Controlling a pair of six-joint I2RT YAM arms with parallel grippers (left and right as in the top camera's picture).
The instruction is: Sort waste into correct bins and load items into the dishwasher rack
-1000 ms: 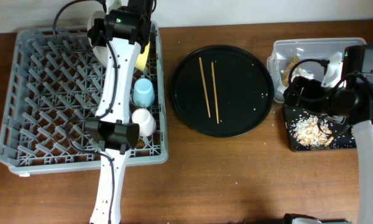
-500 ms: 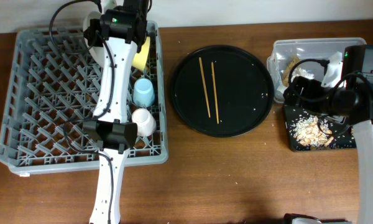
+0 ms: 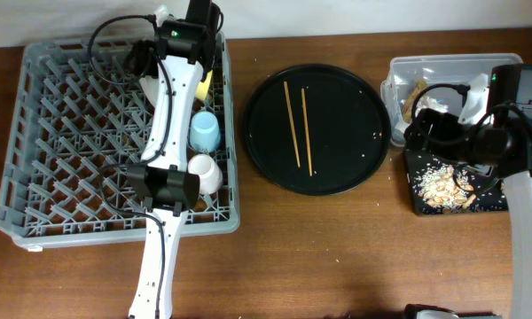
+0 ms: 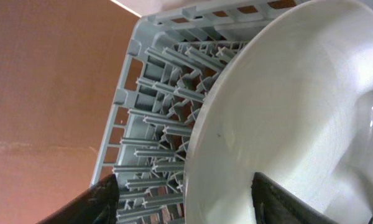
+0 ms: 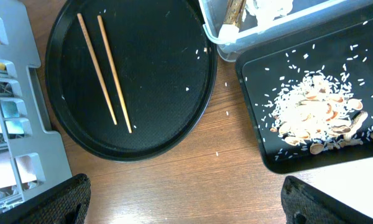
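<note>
The grey-white plate (image 4: 286,112) stands on edge among the pegs at the back of the dishwasher rack (image 3: 71,133). My left gripper (image 4: 186,200) is open, one finger on either side of the plate's rim, with a gap on the left side. A yellow bowl (image 3: 204,81), a light blue cup (image 3: 204,131) and a pale pink-white cup (image 3: 204,173) sit along the rack's right side. Two chopsticks (image 3: 297,124) lie on the round black tray (image 3: 337,168). My right gripper (image 5: 186,199) hangs open and empty above bare table between that tray and the bins.
The clear tub (image 3: 443,66) at the far right holds white tissue (image 5: 267,7) and a brown scrap (image 5: 233,9). In front of it, the shallow black tray (image 5: 267,62) holds tan food bits and rice (image 5: 317,115). A few grains dot the wood.
My left jaws have opened off the plate, which now rests in the rack's back rows, and the left wrist has shifted slightly right. The right arm has not moved.
</note>
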